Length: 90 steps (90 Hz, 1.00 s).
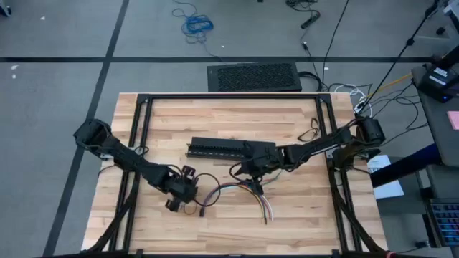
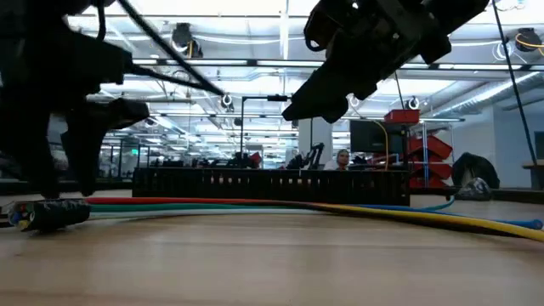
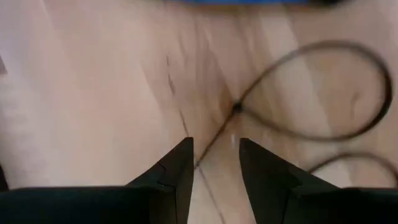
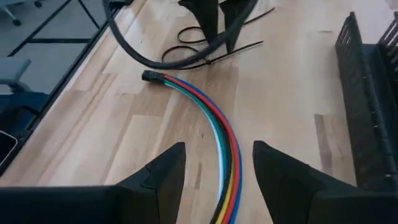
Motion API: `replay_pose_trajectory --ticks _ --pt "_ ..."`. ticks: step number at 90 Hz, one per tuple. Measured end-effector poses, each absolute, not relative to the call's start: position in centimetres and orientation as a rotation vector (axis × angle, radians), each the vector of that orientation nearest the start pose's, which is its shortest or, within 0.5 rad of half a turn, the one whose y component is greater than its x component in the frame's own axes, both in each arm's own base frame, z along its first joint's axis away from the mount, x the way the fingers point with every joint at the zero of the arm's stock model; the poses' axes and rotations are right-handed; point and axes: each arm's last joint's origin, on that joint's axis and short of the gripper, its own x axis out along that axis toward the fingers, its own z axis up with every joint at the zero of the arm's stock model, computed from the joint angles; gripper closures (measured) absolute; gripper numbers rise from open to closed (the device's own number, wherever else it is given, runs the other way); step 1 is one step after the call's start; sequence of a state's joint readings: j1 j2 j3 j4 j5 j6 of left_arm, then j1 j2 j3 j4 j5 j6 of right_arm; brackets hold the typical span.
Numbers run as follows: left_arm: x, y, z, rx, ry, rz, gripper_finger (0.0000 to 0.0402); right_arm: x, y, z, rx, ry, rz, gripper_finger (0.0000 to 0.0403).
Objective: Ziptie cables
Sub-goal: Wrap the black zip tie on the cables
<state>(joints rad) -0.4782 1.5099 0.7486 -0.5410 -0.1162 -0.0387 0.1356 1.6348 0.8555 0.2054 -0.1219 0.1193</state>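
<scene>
From above, the wooden worktop [image 1: 172, 115] holds a long black bar [image 1: 215, 148] in the middle, with the cables [image 1: 247, 192] lying just in front of it and fanning out toward the near edge. The left pincer [image 1: 185, 195] sits low at the left end of the cables, by a thin dark ziptie [image 1: 206, 188] loop. The right pincer [image 1: 252, 172] hangs over the cables, just near the bar. From worktop height, the cables [image 2: 255, 205] lie flat in front of the bar [image 2: 272, 183]. The left wrist view shows the left pincer [image 3: 216, 163] open, with the ziptie [image 3: 323, 87] loop ahead and its tail running between the fingers. The right wrist view shows the right pincer [image 4: 217, 168] open above the cables [image 4: 217, 134]. A good next move is likely to close gently on the tail, then slip the loop around the cables without dragging them.
</scene>
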Motion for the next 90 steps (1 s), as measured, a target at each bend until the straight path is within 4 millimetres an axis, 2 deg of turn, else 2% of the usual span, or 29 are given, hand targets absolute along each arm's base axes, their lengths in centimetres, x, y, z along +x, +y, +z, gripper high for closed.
replay_pose_trajectory --ticks 26,34,46,63,74,90 --pt "23.0 -11.5 12.5 0.383 1.299 -0.259 0.0281 33.1 4.9 18.5 0.104 0.589 0.198 0.0223" --pt "23.4 -11.7 12.1 0.382 1.289 -0.251 0.0310 33.1 4.9 18.5 0.104 0.589 0.191 0.0223" --pt "23.8 -11.7 11.8 0.288 1.265 -0.190 0.0385 33.1 4.9 18.4 0.118 0.595 0.171 0.0223" --pt "24.2 -11.2 11.8 0.088 1.273 -0.054 0.0399 33.0 4.9 18.4 0.125 0.599 0.167 0.0223" --pt "24.7 -11.4 12.8 0.008 1.297 -0.013 0.0400 33.1 4.9 18.5 0.123 0.588 0.166 0.0226" --pt "26.0 -11.7 16.5 0.008 1.388 0.090 0.0401 33.1 4.7 18.5 0.078 0.579 0.112 0.0249"
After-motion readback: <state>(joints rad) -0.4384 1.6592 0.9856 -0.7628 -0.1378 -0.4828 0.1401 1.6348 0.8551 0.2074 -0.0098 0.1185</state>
